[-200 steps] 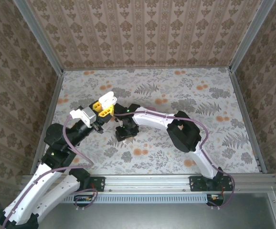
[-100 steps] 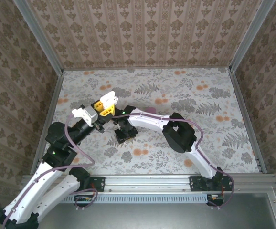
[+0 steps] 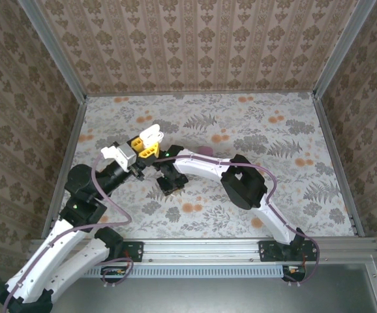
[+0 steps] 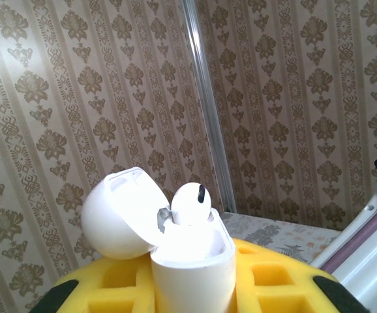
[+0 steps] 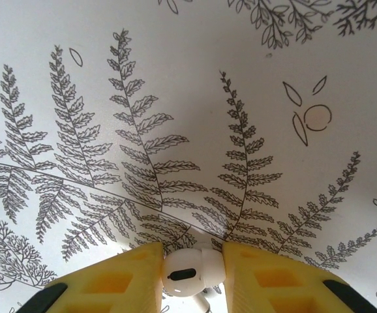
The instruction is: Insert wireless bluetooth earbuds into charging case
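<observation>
Charging case (image 4: pixel 192 267): white, upright, hinged lid (image 4: pixel 117 218) swung open to its left. The left gripper (image 4: pixel 192 283) is clamped on the case body, with a yellow pad on each side. One earbud (image 4: pixel 192 205), white with a small dark slot, stands in the case mouth with its rounded head above the rim; how deep it sits, cannot tell. From above, the case (image 3: pixel 150 134) is held off the table at the tip of the left gripper (image 3: pixel 144 148). The right gripper (image 3: pixel 171 184) is just right of the case and nearer the arm bases, pointing down. In the right wrist view its jaws are nearly together and both yellow fingers (image 5: pixel 117 280) touch a second earbud (image 5: pixel 190 272), white and pinched between them. Whether that earbud touches the surface, cannot tell. The table (image 3: pixel 273 189) under and around the case has a pale covering printed with grey fern fronds and orange blossoms. Behind the case and to both sides are walls (image 3: pixel 195 45) of beige striped damask wallpaper, with an aluminium post (image 4: pixel 205 104) at a corner. A metal rail (image 3: pixel 208 251) runs along the near edge.
</observation>
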You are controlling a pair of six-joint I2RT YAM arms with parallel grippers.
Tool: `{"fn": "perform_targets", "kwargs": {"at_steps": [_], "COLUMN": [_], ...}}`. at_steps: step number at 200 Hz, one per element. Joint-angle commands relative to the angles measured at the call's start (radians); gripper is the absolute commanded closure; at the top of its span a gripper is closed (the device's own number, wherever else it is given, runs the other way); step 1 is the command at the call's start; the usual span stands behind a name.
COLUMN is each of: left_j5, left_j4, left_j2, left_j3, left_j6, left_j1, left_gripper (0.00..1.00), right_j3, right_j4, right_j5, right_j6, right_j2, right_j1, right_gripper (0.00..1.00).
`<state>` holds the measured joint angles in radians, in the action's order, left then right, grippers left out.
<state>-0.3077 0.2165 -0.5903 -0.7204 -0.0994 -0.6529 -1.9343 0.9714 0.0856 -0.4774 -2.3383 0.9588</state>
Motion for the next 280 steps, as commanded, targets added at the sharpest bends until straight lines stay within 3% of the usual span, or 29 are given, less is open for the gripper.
{"fn": "perform_targets", "kwargs": {"at_steps": [1,34,90,125,180,242,280], "left_j5": [-0.024,-0.04,-0.08,-0.098,-0.131,-0.108,-0.107], "left_j4": [0.053,0.082,0.19,0.291,0.342,0.337,0.335], "left_j2": [-0.012,-0.047,-0.153,-0.24,-0.338,-0.33,-0.327], "left_j3": [-0.036,-0.028,0.004,0.035,0.022,0.04,0.039], "left_j6": [0.01,0.028,0.093,0.148,0.164,0.161,0.157], "left_j1": [0.007,0.006,0.001,-0.009,-0.027,-0.036,-0.037], "left_gripper": [0.96,0.96,0.96,0.96,0.96,0.96,0.96], "right_j3": [0.06,0.26,0.74,0.913,0.97,0.948,0.926], "right_j4": [-0.009,-0.102,-0.292,-0.352,-0.383,-0.373,-0.348], "right_j5": [-0.051,-0.058,-0.058,-0.062,-0.055,-0.035,-0.029], "right_j6": [-0.022,-0.055,-0.181,-0.253,-0.287,-0.259,-0.24], "right_j2": [0.038,0.187,0.5,0.617,0.638,0.613,0.614], "right_j1": [-0.019,-0.082,-0.261,-0.351,-0.376,-0.377,-0.376], "right_gripper": [0.7,0.7,0.7,0.7,0.69,0.68,0.61]}}
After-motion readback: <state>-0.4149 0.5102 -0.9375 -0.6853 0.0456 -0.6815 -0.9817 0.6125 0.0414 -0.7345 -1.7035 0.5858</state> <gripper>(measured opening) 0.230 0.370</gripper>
